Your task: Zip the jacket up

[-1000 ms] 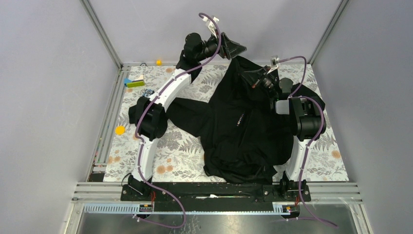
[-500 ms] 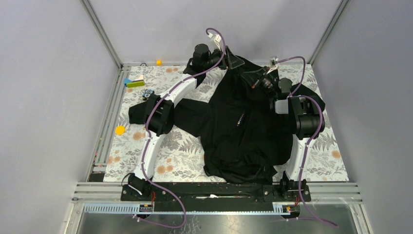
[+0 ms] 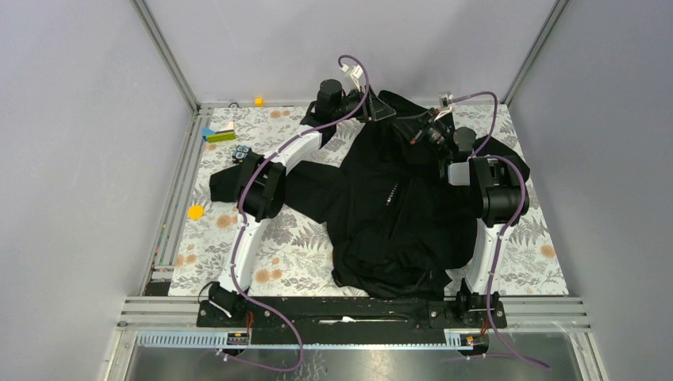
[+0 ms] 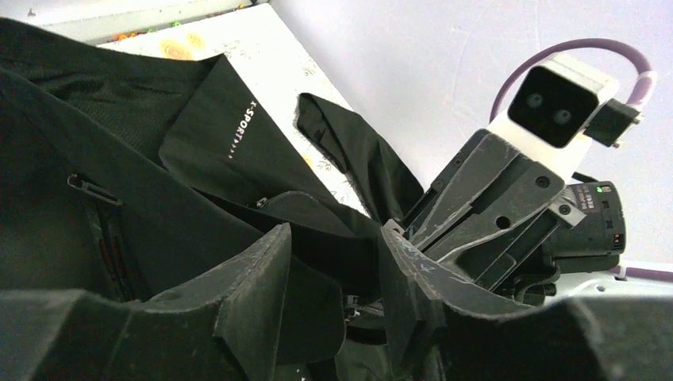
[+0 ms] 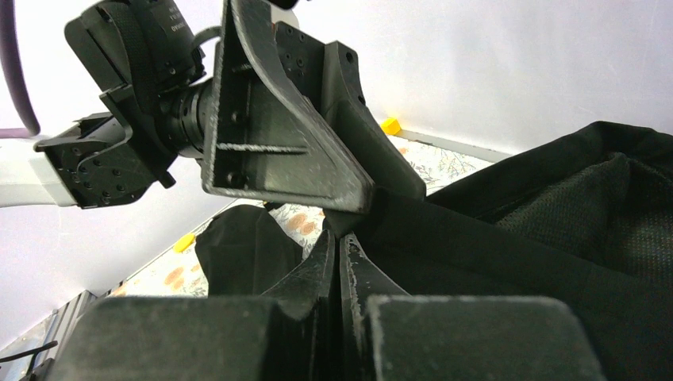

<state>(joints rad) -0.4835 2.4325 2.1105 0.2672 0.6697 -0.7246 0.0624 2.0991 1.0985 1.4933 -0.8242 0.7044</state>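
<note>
— Where did the jacket (image 3: 389, 222) lie?

— Spread on the table (image 3: 294, 254), right of centre. Its hem (image 3: 381, 279) was bunched just beyond the arm bases. The small marks (image 3: 390, 193) sat mid-chest. The collar (image 3: 394, 101) was up at the far edge, raised into a peak.

— And the pincers?

— Both were at that collar. The right gripper (image 5: 339, 238) had its fingers pressed nearly together, only a sliver between them, with black fabric pinched at the tips. I judged it was holding the collar edge. It had not shifted over the last second.

— The left one?

— That was what changed. A second before, the left gripper (image 4: 329, 238) hung high beyond the table's far edge, clear of the fabric. Half a second later it had swung in. By this moment it had dropped onto the collar, just beside the right one. Its fingers were parted, with a fold of fabric lying in the gap, not yet clamped.

— What did that mean for the zipping?

— Likely a second hold was being set up, so the top of the jacket could be steadied from both sides. I couldn't make out the whole zip in any view, so I couldn't say how far it was closed. Little progress yet, I'd guess.
</note>
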